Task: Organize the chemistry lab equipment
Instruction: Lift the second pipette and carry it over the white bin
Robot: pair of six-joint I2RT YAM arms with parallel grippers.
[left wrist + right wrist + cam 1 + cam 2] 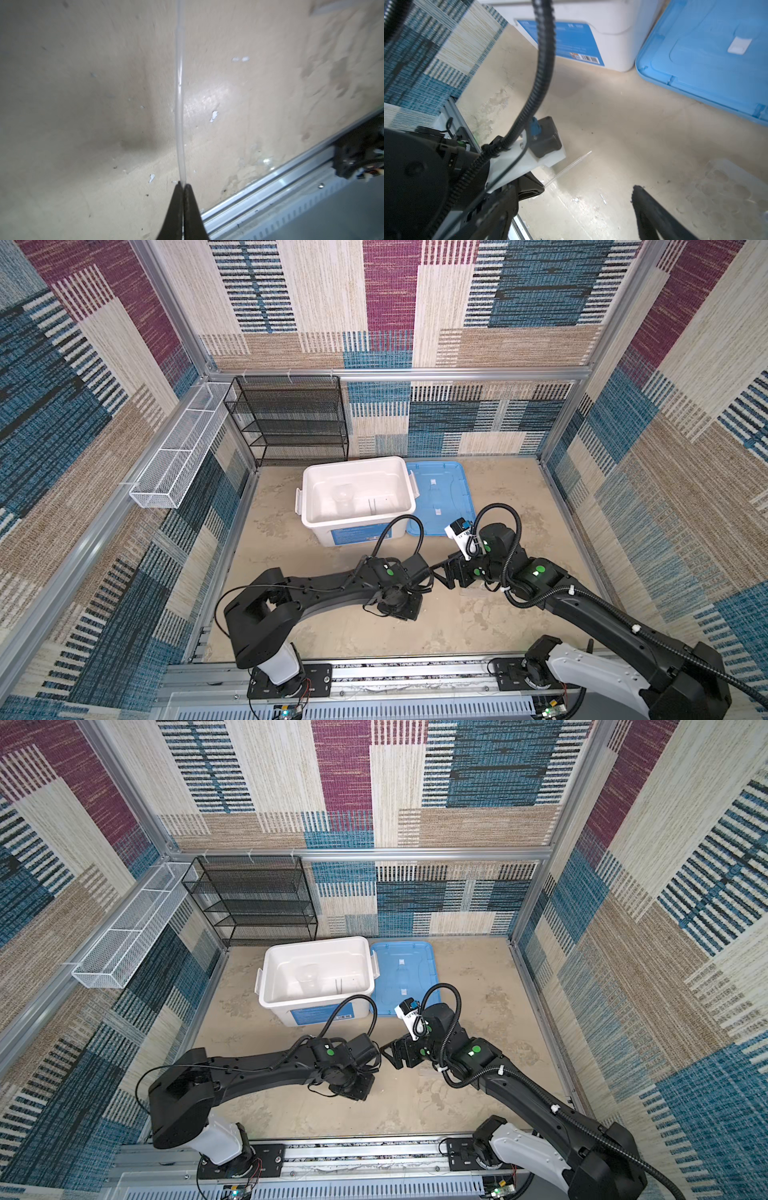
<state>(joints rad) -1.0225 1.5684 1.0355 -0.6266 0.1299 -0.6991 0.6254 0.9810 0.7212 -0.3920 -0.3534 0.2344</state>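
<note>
My left gripper [182, 184] is shut on the end of a thin clear rod [180, 104], which sticks straight out from the closed tips over the beige floor. The right wrist view shows the same rod [571, 166] held just above the floor. My right gripper [441, 574] stands open, facing the left wrist, with nothing between its fingers [645, 205]. A clear tube rack [726, 187] with round holes lies on the floor beside it. Inside the white bin [309, 489] sit a clear beaker [344, 494] and thin metal pieces [374, 504]. In both top views the left fingertips are hidden under the wrist.
The blue lid [440, 497] lies flat to the right of the bin. A black mesh shelf [291, 418] stands at the back left, and a white wire basket [174, 456] hangs on the left wall. The metal rail [280, 197] runs along the front edge.
</note>
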